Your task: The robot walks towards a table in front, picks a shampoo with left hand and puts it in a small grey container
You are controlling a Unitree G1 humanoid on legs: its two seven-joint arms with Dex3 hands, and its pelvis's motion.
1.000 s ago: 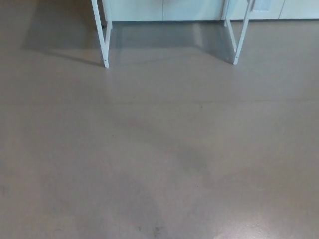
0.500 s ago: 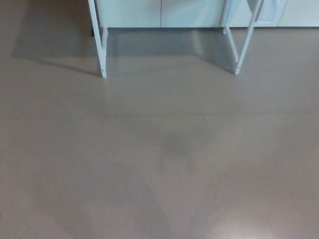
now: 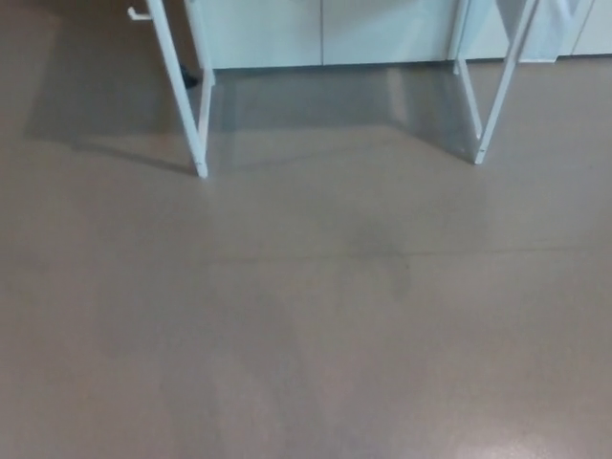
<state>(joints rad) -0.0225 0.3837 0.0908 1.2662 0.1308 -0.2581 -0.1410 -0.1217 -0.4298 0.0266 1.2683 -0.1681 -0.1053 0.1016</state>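
Only the white legs of a table show at the top of the head view: a left leg [image 3: 182,96] and a right leg [image 3: 497,91]. The tabletop lies above the picture's edge, so no shampoo and no grey container can be seen. Neither of my hands nor any part of my arms shows.
Grey-brown floor [image 3: 306,316] fills most of the picture. Pale cabinet fronts [image 3: 325,29] run along the back behind the table legs. The table's shadow [image 3: 105,96] falls on the floor at the left.
The whole picture has shifted: the table legs sit lower and larger than a second ago, so the camera has come closer to the table. Nothing else differs.
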